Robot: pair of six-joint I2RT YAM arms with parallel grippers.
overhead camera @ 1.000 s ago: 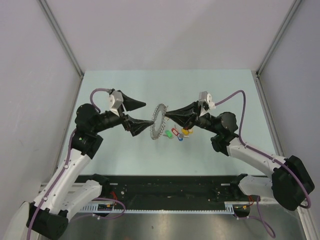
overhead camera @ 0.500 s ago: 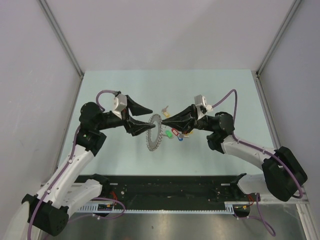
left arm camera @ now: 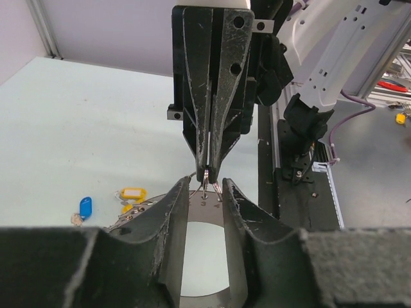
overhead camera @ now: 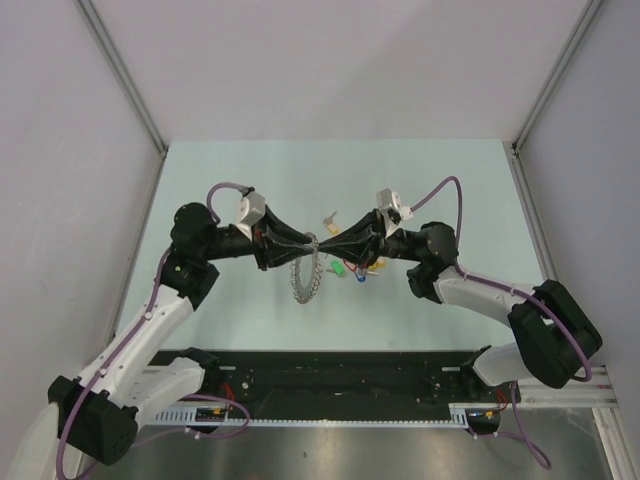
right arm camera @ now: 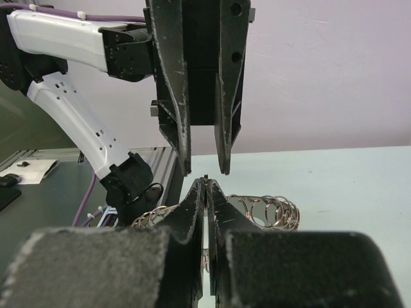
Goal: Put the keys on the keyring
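The keyring [overhead camera: 305, 275] hangs from the spot where both grippers meet above the table. My right gripper [overhead camera: 323, 243] is shut on a small loop at the ring's top; its closed tips [right arm camera: 207, 183] show ring loops [right arm camera: 270, 208] on either side. My left gripper [overhead camera: 307, 243] faces it tip to tip. Its fingers [left arm camera: 183, 196] stand a little apart, astride the ring's flat silver part [left arm camera: 205, 206], pinching nothing. The keys [overhead camera: 355, 268], with green, red, blue and yellow tags, lie on the table under the right gripper. The left wrist view shows the blue tag [left arm camera: 85, 206] and yellow tag [left arm camera: 131, 192].
One more key [overhead camera: 330, 216] lies alone just behind the grippers. The pale green table [overhead camera: 240, 180] is walled in by grey panels on three sides. A black rail with cables [overhead camera: 330, 375] runs along the near edge by the arm bases.
My left gripper has moved right up to the ring and its jaws have narrowed. The right gripper has shifted left, and the ring has come down a little with it.
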